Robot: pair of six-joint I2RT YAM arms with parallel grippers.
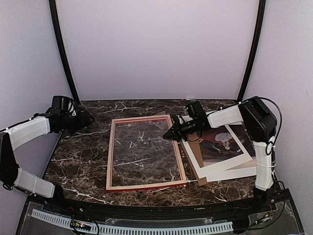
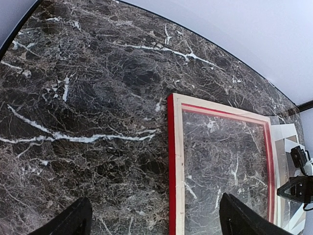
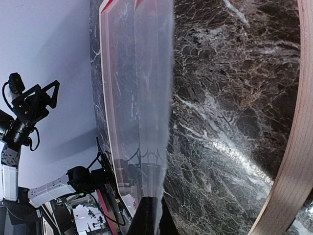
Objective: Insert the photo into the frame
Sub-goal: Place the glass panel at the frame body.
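The frame (image 1: 111,156) lies flat mid-table with its pale wood back up and red showing on its sides; it also shows in the left wrist view (image 2: 176,166) and the right wrist view (image 3: 293,142). The photo (image 1: 217,142) lies face up to the right of the frame, on a stack of sheets. My right gripper (image 1: 172,133) is at the frame's right rail, shut on the edge of a clear sheet (image 3: 139,98) that slants down over the frame's opening. My left gripper (image 2: 156,223) is open and empty above the table beside the frame's left rail.
Under the photo lie a white sheet (image 1: 234,172) and a brown board whose corner (image 1: 201,180) sticks out. Pale walls and black poles close in the back and sides. Bare marble table (image 1: 78,161) lies left of the frame.
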